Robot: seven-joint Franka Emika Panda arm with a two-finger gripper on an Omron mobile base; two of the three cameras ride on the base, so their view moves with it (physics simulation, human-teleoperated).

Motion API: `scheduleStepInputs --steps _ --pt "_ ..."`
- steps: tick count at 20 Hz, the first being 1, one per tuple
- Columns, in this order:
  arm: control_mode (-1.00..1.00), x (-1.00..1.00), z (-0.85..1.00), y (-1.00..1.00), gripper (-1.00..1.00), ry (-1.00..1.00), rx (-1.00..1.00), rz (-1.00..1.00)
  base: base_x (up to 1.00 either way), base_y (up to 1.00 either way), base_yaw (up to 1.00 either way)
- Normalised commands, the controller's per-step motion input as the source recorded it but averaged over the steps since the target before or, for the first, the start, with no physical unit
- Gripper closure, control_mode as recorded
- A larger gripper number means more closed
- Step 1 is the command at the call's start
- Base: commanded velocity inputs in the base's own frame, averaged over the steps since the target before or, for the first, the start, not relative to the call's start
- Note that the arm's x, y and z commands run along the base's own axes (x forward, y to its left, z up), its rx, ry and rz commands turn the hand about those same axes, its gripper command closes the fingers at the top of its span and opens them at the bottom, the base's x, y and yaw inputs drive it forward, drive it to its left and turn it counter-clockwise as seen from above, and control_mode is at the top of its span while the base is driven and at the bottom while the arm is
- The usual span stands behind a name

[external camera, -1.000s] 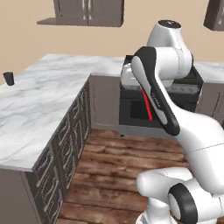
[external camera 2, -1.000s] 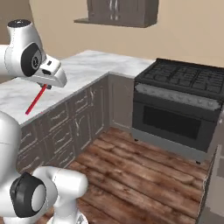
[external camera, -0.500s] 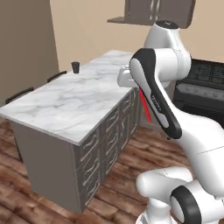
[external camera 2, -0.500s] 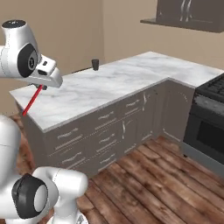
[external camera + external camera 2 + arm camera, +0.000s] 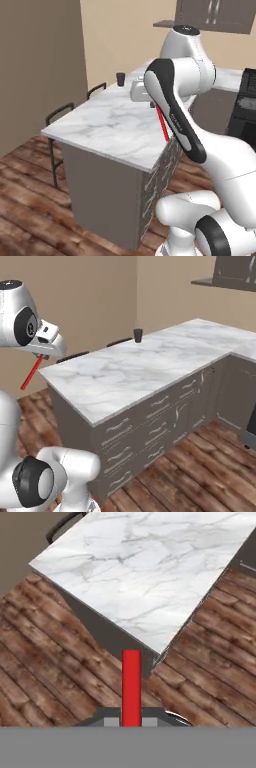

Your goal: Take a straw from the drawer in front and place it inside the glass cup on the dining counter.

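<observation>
My base has swung round: the dining counter (image 5: 110, 125) now sits mid-frame, the cup (image 5: 120, 79) at its far edge, upper centre. The gripper (image 5: 40, 357) stays pinched on the straw (image 5: 31, 372). I judge the carry under way, the cup well apart.

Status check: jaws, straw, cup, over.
Jaws shut on thin bright red straw. Small dark glass cup upright at far edge of white marble dining counter, well ahead. Nothing between.
</observation>
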Motion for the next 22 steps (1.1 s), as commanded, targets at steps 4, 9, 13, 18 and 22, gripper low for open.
scheduleStepInputs --steps 4,9,13,18,22 --pt "1.0 0.0 0.0 0.0 1.0 0.0 0.0 0.0 0.28 1.0 -0.29" --pt "1.0 0.0 0.0 0.0 1.0 0.0 0.0 0.0 0.11 1.0 -0.34" --pt "1.0 0.0 0.0 0.0 1.0 0.0 0.0 0.0 0.0 1.0 -0.34" --pt "1.0 0.0 0.0 0.0 1.0 0.0 0.0 0.0 0.0 1.0 -0.35" --pt "1.0 0.0 0.0 0.0 1.0 0.0 0.0 0.0 0.0 1.0 -0.36"
